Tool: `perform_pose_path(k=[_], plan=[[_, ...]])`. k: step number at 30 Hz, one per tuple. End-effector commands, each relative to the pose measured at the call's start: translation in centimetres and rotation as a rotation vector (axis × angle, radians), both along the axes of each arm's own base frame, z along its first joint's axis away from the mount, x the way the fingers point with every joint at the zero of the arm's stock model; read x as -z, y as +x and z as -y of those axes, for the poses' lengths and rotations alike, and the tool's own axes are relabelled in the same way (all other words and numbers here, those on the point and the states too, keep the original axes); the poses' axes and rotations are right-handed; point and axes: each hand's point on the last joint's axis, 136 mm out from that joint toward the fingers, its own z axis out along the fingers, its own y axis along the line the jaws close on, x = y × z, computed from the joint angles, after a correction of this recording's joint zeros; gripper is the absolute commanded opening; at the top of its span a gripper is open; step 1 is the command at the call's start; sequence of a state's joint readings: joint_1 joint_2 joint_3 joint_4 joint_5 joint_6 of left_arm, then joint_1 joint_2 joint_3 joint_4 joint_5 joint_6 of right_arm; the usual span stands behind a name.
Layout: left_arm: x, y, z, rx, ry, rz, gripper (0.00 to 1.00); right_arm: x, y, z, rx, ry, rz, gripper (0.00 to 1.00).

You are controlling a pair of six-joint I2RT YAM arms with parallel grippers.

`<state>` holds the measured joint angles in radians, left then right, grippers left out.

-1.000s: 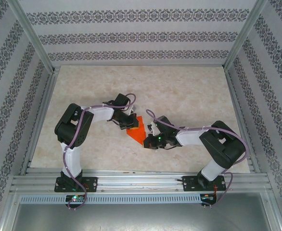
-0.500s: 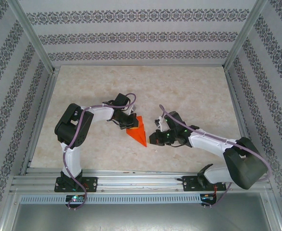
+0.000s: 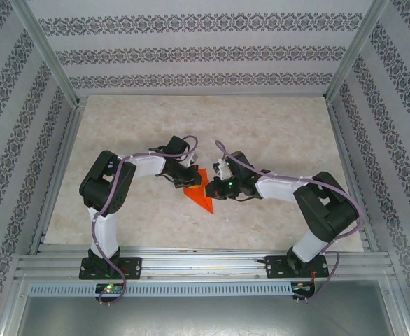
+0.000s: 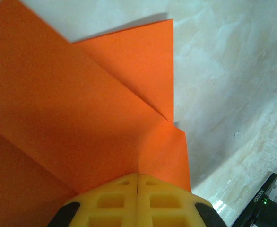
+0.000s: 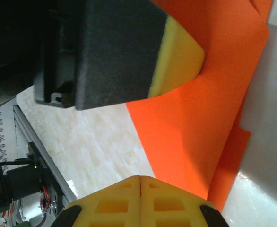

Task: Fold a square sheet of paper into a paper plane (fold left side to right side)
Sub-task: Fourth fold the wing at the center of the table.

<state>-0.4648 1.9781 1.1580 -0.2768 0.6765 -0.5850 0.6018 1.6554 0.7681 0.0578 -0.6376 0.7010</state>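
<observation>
Paper, bright orange and folded to a point toward the near edge, is seen from above lying on the pale table between two arms. One sheet is counted, and two tools. The left tool is set at the sheet's left side and the right tool at its right side, the two near each other.

Finer detail is given by the wrist cameras. In the left wrist view the left tool's yellow fingers are pressed together with nothing between them, over the sheet, where two overlapped flaps and a diagonal crease are made out. In the right wrist view the right tool's fingers are likewise closed on nothing, at the sheet's edge; whether they touch it cannot be told. One yellow-padded finger of the left tool is seen there pressed onto the paper.
</observation>
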Motion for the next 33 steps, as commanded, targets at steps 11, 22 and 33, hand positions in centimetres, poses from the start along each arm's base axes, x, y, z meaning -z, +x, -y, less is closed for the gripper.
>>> perform_pose_path(k=[11, 22, 33], plan=[[3.0, -0.7, -1.7, -0.044, 0.104, -0.051, 0.01, 3.5, -1.7, 0.2, -0.037, -0.096, -0.064, 0.0], [2.3, -0.3, -1.5, -0.04, 0.094, -0.032, 0.01, 4.8, -1.9, 0.9, -0.03, -0.118, -0.092, 0.0], [-2.4, 1.3, 0.1, -0.013, -0.032, 0.116, 0.1, 7.3, -3.1, 2.3, -0.025, -0.18, -0.145, 0.0]])
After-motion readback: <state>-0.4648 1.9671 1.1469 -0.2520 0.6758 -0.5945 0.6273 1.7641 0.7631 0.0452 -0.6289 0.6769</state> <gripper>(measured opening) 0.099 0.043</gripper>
